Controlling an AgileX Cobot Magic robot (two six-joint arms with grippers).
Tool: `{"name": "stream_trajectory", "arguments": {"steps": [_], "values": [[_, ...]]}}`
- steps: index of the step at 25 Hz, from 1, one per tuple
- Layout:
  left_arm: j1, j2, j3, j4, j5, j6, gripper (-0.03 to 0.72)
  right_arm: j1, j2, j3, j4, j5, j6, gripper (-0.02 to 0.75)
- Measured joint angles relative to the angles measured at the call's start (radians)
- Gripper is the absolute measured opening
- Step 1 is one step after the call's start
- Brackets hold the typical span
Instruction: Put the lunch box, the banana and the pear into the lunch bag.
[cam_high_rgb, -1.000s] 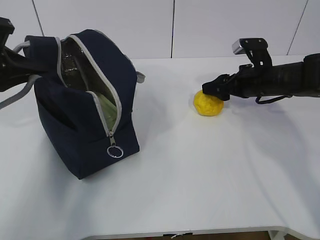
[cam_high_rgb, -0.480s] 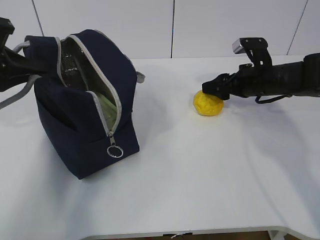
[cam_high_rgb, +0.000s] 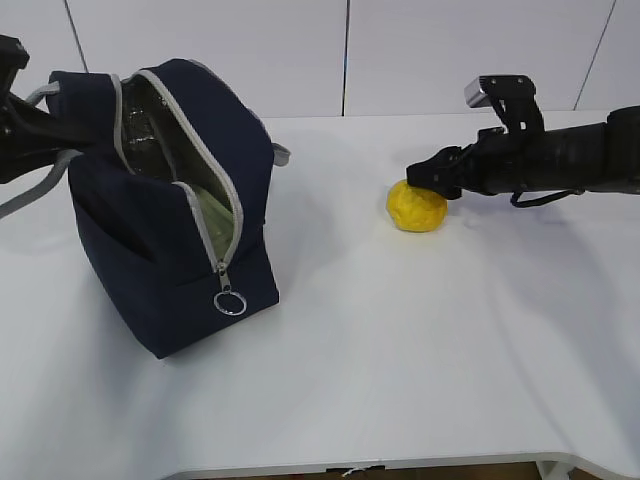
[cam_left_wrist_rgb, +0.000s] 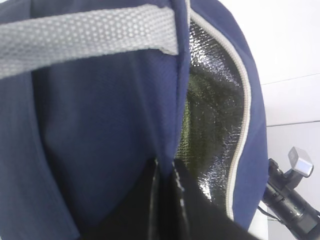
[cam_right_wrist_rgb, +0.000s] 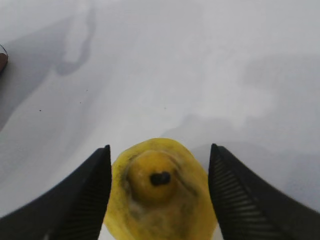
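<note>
We see our right pincer (cam_right_wrist_rgb: 159, 192) spread open around the plump yellow pear (cam_high_rgb: 416, 207) on the white table (cam_high_rgb: 400, 340); our left pincer (cam_left_wrist_rgb: 167, 200) is clamped on the navy-blue fabric lunch bag (cam_high_rgb: 170, 200).

Right gripper (cam_high_rgb: 436, 176) is in the same place as in the earlier exterior frames; the arm behind it is unmoved as well. Its tip is still seen at the upper right edge of the pear (cam_high_rgb: 417, 207). In the right wrist view the pear (cam_right_wrist_rgb: 160, 192) is framed between the spread fingers (cam_right_wrist_rgb: 82, 197); contact cannot be confirmed.
</note>
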Motion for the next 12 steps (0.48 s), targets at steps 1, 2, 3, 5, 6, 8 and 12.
{"name": "stream_trajectory", "arguments": {"steps": [1,2,3,5,6,8,12], "values": [[0.000,0.000,0.000,0.000,0.000,0.000,-0.013,0.000,0.000,0.000,0.000,-0.002,0.001,0.499],[0.000,0.000,0.000,0.000,0.000,0.000,-0.013,0.000,0.000,0.000,0.000,-0.007,0.001,0.496],[0.000,0.000,0.000,0.000,0.000,0.000,-0.013,0.000,0.000,0.000,0.000,-0.009,0.001,0.490],[0.000,0.000,0.000,0.000,0.000,0.000,-0.013,0.000,0.000,0.000,0.000,-0.013,0.001,0.460],[0.000,0.000,0.000,0.000,0.000,0.000,-0.013,0.000,0.000,0.000,0.000,-0.013,0.001,0.441],[0.000,0.000,0.000,0.000,0.000,0.000,-0.013,0.000,0.000,0.000,0.000,-0.013,0.001,0.386],[0.000,0.000,0.000,0.000,0.000,0.000,-0.013,0.000,0.000,0.000,0.000,-0.011,0.001,0.307]]}}
